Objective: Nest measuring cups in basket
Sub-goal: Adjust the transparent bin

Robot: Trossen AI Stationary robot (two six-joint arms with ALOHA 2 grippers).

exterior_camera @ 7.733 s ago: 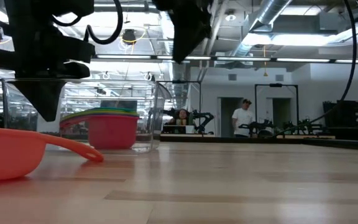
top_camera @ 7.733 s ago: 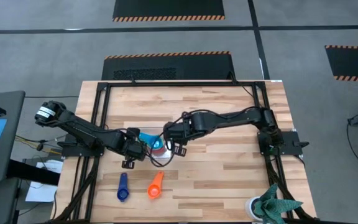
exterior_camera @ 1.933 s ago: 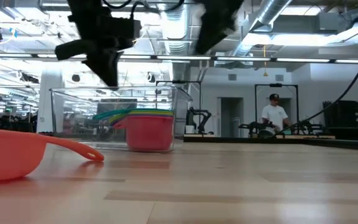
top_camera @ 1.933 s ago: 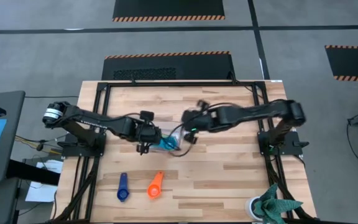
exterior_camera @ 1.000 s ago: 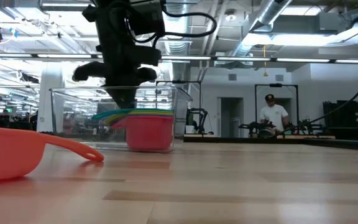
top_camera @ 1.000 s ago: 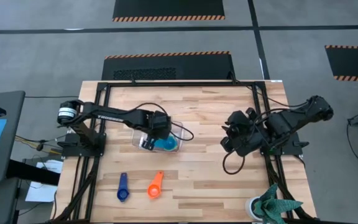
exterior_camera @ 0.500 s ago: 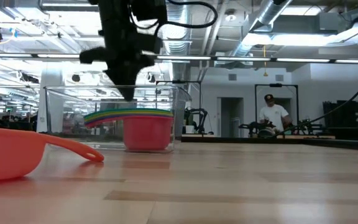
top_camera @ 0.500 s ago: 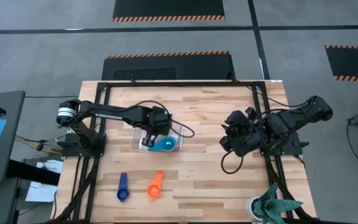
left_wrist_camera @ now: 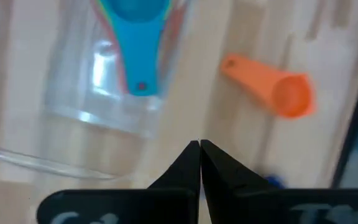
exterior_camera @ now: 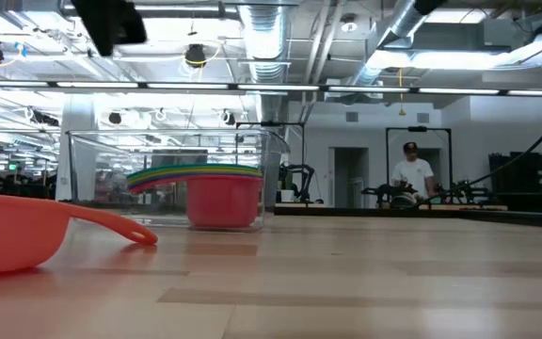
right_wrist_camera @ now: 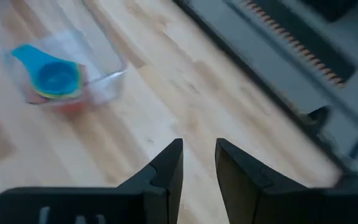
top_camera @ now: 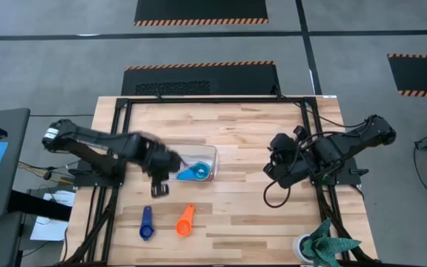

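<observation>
Left gripper (left_wrist_camera: 199, 144) withdrawn from basket (top_camera: 212, 152), fingers shut, empty; right fingers (right_wrist_camera: 166, 163) parted, empty.

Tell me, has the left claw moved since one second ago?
Yes. In the high view the shut left claw has left the clear plastic basket and now sits beside it, nearer the orange plastic measuring cup.

The wooden table (top_camera: 250, 215) occupies the centre of the high view. Directly on it: the clear basket (top_camera: 212, 153) just left of centre, the orange cup (top_camera: 185, 220) and dark blue cup (top_camera: 147, 223) lower left.
</observation>
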